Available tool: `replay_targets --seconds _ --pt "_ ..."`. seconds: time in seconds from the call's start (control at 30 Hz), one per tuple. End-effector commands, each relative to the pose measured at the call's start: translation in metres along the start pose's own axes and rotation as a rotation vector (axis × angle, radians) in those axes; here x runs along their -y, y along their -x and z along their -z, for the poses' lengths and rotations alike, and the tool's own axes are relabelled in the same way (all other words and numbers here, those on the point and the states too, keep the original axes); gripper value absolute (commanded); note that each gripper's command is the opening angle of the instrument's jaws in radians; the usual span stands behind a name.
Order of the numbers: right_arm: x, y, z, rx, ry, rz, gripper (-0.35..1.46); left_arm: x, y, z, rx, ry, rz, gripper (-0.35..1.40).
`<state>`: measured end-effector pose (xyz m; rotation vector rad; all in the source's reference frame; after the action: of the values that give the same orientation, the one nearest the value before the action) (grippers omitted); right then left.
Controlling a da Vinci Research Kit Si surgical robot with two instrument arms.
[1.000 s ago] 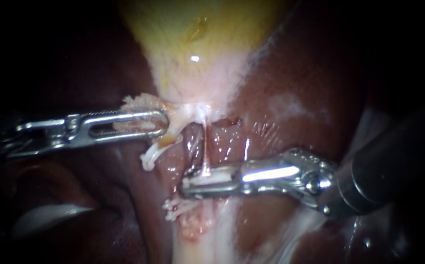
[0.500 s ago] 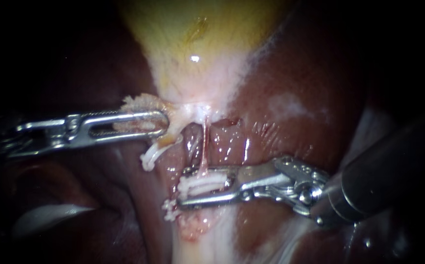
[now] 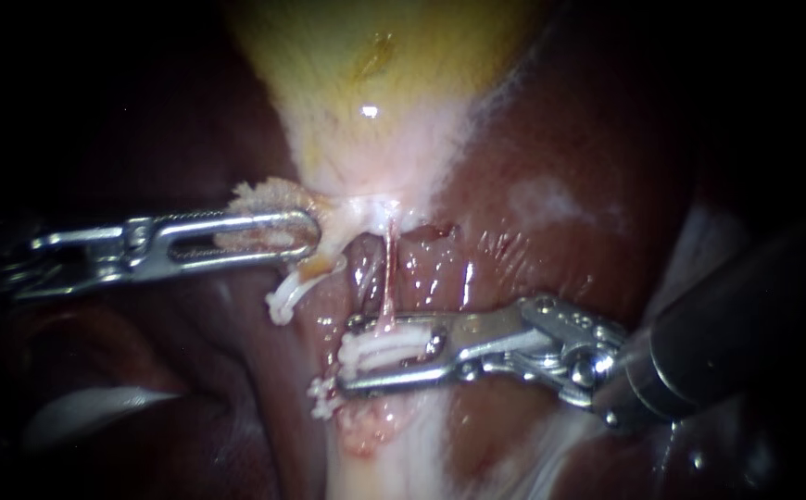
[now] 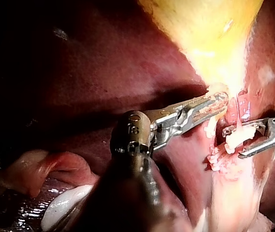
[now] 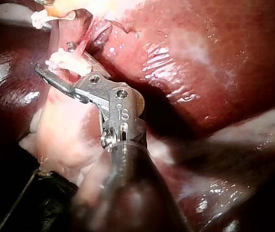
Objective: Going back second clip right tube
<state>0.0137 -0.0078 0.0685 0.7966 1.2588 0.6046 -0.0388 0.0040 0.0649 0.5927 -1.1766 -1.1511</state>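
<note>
White clip (image 3: 380,350) (on tube (image 3: 390,278)) inside spread right instrument (image 3: 347,355); left instrument (image 3: 303,231) clamps tissue (image 3: 259,196).

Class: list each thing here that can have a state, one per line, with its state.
Left instrument, jaws shut on tissue below the gallbladder.
Right instrument, jaws open, one either side of the clip.
Clip, closed across the right tube.
Right tube, whole above the clip.
</note>
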Motion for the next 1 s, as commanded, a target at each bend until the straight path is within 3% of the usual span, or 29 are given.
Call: replay_targets --seconds 0.03,0.3,0.5,0.8,1.0 --pt "-0.0001 0.0001 0.0000 0.000 0.000 -0.001 0.50 0.0000 0.0000 0.0000 0.000 0.000 0.000 -0.35" --pt "-0.0019 0.0021 -0.0002 0.004 0.006 0.036 0.50 0.0000 0.0000 0.0001 0.000 0.000 0.000 -0.35" --pt "-0.0030 0.0024 0.0003 0.008 0.014 0.108 0.50 0.0000 0.0000 0.0001 0.000 0.000 0.000 -0.35" --pt "-0.0033 0.0025 0.0011 0.011 0.018 0.156 0.50 0.0000 0.0000 0.0001 0.000 0.000 0.000 -0.35" --pt "-0.0027 0.0020 0.0026 0.019 0.009 0.252 0.50 0.0000 0.0000 0.0002 -0.001 -0.001 0.000 -0.35"
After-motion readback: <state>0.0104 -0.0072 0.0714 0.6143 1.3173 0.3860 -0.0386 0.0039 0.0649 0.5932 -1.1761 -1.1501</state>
